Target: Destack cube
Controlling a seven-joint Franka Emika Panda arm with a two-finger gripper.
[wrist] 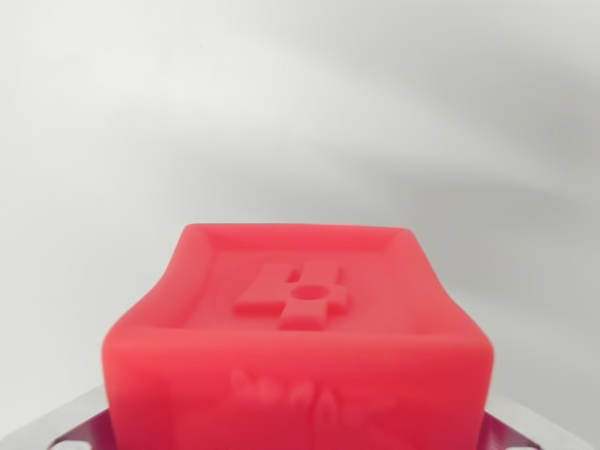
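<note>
**Red cube fills the wrist camera's lower frame**

From the wrist view, a red cube (300, 337) sits very close to the lens, taking up the lower middle of the picture. Its top face has a raised rim all round and, inside it, an embossed cross-like mark with a small round hole at the centre. The near face, turned toward the camera, is blurred; some raised marks show on it, but they cannot be read.

At the bottom corners, on either side of the cube, pieces of silvery metal (61, 427) poke into view, one on the wrist view's left and one on the wrist view's right. They look like parts of the gripper, flanking the cube's lower sides. Whether the fingers are pinching the cube or merely standing beside it, I cannot tell, since their tips are hidden or out of frame.

Behind the cube there is only a pale grey-white background (300, 103), smooth and soft with shadow toward the upper right. Whether the cube rests on another cube cannot be seen.
</note>
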